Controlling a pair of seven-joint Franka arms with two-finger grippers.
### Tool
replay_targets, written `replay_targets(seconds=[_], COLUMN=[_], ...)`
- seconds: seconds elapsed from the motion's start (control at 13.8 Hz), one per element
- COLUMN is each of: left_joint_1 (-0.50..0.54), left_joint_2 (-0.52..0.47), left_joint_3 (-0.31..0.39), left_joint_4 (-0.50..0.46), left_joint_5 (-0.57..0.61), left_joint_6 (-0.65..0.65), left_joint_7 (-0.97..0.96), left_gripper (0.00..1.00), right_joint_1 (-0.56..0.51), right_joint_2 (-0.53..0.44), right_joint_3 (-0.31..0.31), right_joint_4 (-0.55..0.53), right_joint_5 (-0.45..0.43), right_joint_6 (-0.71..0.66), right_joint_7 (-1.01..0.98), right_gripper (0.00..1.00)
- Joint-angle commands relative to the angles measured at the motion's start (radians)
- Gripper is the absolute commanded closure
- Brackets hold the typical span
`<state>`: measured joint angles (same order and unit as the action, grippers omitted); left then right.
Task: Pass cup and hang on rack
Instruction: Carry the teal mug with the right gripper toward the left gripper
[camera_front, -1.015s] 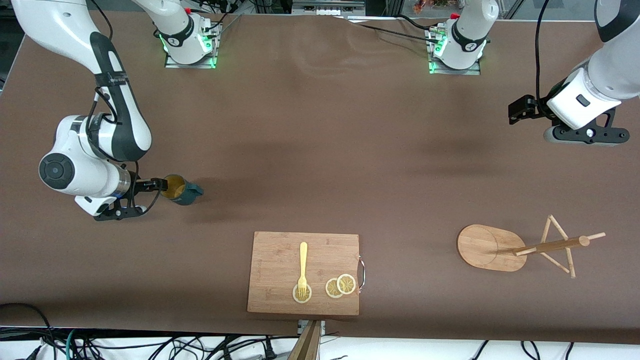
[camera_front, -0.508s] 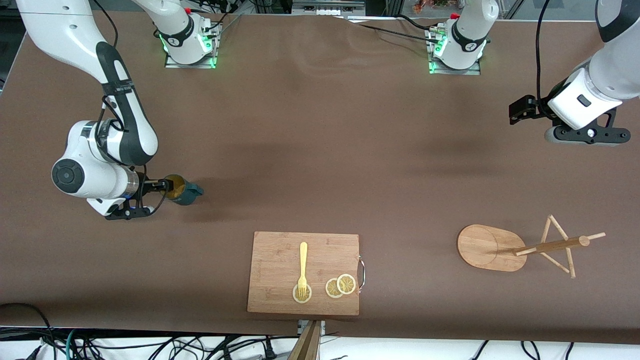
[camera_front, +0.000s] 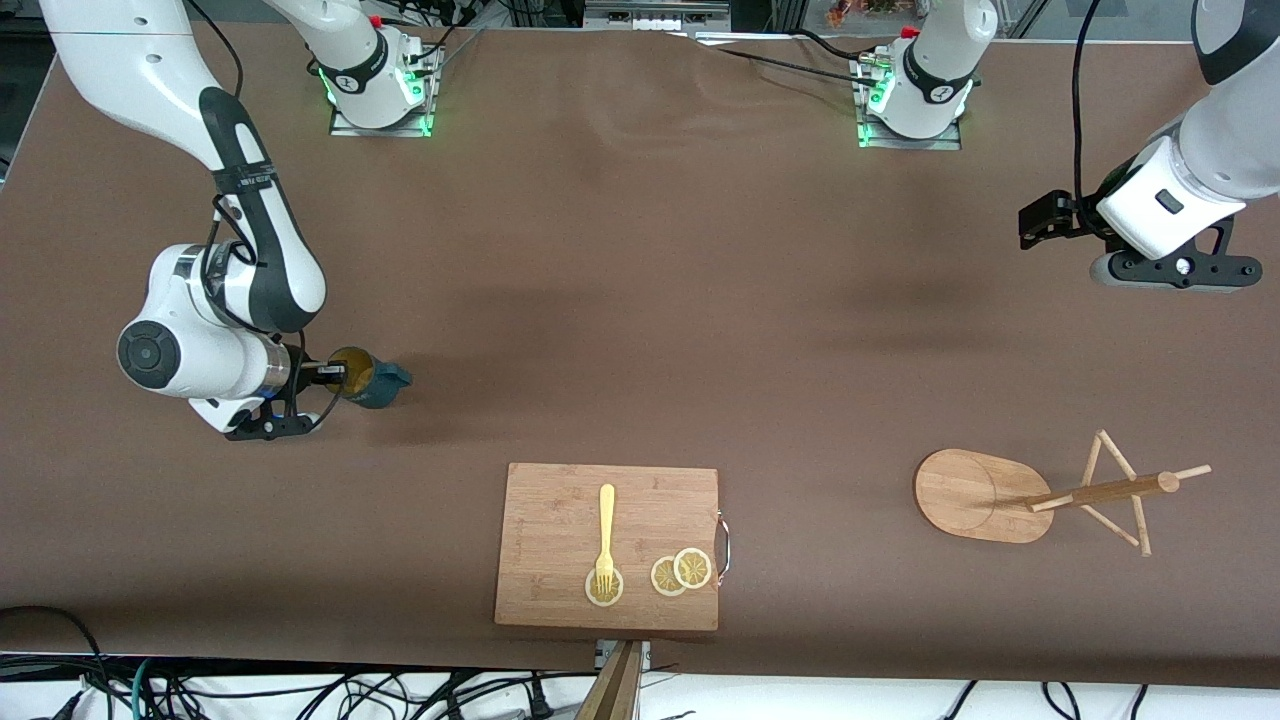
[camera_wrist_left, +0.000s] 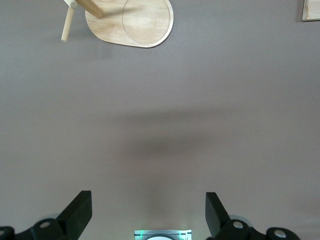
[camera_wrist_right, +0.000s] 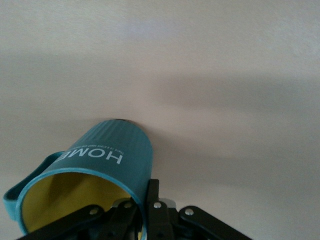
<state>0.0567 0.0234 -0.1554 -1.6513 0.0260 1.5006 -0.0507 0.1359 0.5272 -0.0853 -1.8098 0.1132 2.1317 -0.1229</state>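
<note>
The cup (camera_front: 366, 377) is pinched by its rim in the right gripper (camera_front: 335, 375), its body pointing away from the fingers toward the table's middle. The left gripper (camera_wrist_left: 148, 212) is held spread and empty, waiting well apart, with the rack (camera_front: 1040, 492) far closer to it.

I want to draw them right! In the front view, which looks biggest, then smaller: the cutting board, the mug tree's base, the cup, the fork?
1. Cutting board
2. Rack's oval base
3. Fork, long but thin
4. Cup, held by the right gripper. Fork and cup are close, so unsure.

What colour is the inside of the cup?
Yellow-tan inside the teal cup; the right wrist view shows it best.
</note>
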Motion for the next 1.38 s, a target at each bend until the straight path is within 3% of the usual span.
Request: replay_targets(seconds=[0.0, 0.29, 0.65, 1.02, 1.31], left_joint_1=[0.005, 0.005, 0.011, -0.011, -0.009], left_joint_2=[0.007, 0.007, 0.039, 0.113, 0.136], left_joint_3=[-0.004, -0.004, -0.009, -0.015, -0.015], left_joint_4=[0.018, 0.019, 0.021, 0.021, 0.021], left_joint_5=[0.028, 0.025, 0.015, 0.015, 0.011], left_joint_6=[-0.007, -0.005, -0.005, -0.002, 0.018], left_joint_7=[0.017, 0.015, 0.017, 0.018, 0.096], left_gripper=[0.0, 0.0, 0.0, 0.0, 0.0], right_joint_1=[0.045, 0.169, 0.394, 0.596, 0.648], right_joint_2=[-0.013, 0.006, 0.186, 0.295, 0.329], right_joint_3=[0.002, 0.033, 0.038, 0.045, 0.105], right_joint_4=[0.035, 0.154, 0.484, 0.654, 0.667], right_joint_5=[0.014, 0.033, 0.034, 0.036, 0.034], right_joint_6=[-0.009, -0.071, -0.254, -0.236, -0.142], right_joint_7=[0.011, 0.237, 0.641, 0.893, 0.997], right_gripper=[0.99, 0.99, 0.99, 0.99, 0.97])
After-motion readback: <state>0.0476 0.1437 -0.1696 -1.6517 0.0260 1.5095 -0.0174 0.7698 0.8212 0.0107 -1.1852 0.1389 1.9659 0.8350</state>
